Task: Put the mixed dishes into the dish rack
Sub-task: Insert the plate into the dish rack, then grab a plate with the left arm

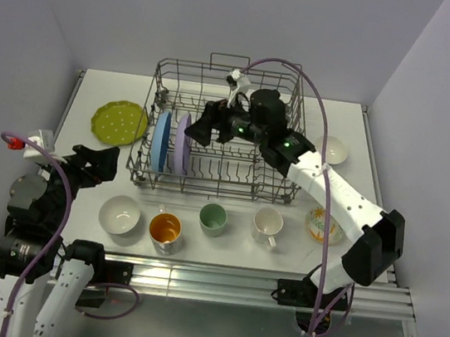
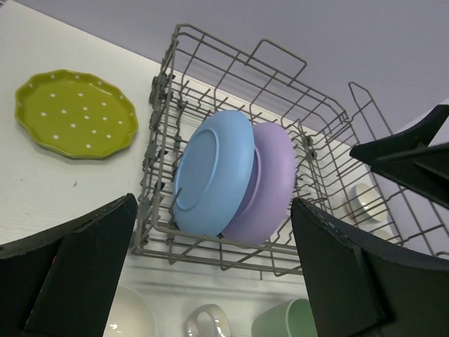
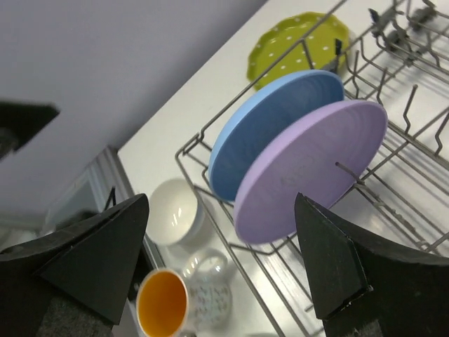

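Note:
The grey wire dish rack (image 1: 216, 186) holds a blue plate (image 1: 159, 141) and a lavender plate (image 1: 182, 142) upright at its left end. My right gripper (image 1: 200, 129) hovers open and empty just right of the lavender plate (image 3: 312, 168), above the rack. My left gripper (image 1: 100, 163) is open and empty left of the rack (image 2: 231, 253). A yellow-green dotted plate (image 1: 119, 121) lies left of the rack. In front stand a white bowl (image 1: 119, 215), an orange-inside cup (image 1: 165, 230), a pale green cup (image 1: 213, 218) and a white mug (image 1: 267, 224).
A floral bowl (image 1: 323, 225) sits at the front right and a small white bowl (image 1: 331, 150) right of the rack. Purple walls close in behind and at both sides. A metal rail runs along the near table edge.

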`<state>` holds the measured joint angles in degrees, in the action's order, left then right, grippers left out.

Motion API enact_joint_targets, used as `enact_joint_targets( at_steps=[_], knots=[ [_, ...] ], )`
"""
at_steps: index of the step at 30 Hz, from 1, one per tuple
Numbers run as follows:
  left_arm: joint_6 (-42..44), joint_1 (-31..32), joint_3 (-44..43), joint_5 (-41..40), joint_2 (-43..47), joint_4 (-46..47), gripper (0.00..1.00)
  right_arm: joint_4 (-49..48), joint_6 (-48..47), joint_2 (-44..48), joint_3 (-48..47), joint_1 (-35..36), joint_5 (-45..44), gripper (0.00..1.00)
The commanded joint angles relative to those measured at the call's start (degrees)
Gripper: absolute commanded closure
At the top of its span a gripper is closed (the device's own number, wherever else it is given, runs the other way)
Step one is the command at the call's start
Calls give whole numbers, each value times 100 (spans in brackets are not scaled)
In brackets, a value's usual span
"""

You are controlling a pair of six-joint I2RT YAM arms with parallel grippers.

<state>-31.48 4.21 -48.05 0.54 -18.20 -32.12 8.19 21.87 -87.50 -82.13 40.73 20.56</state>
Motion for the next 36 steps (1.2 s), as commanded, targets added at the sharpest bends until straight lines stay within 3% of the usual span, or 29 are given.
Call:
enact_joint_targets(
  at_steps=[1,7,16,24,36],
  knots=[
    [-366,10,-292,324,-131,136,1,-291,-832,452,241,-223,1247,8],
    [-508,10,-371,553,-149,-75,1,567,-2474,892,250,-391,2381,9],
    [-481,19,-424,711,-9,-663,1,2017,-4584,1332,250,-216,3419,10],
    [-789,19,-328,808,-341,-945,1,3452,-6580,1525,320,787,2753,11],
    [-1079,10,6,1220,-817,-1446,1,4279,-8198,1675,575,1007,3183,13]
  ],
)
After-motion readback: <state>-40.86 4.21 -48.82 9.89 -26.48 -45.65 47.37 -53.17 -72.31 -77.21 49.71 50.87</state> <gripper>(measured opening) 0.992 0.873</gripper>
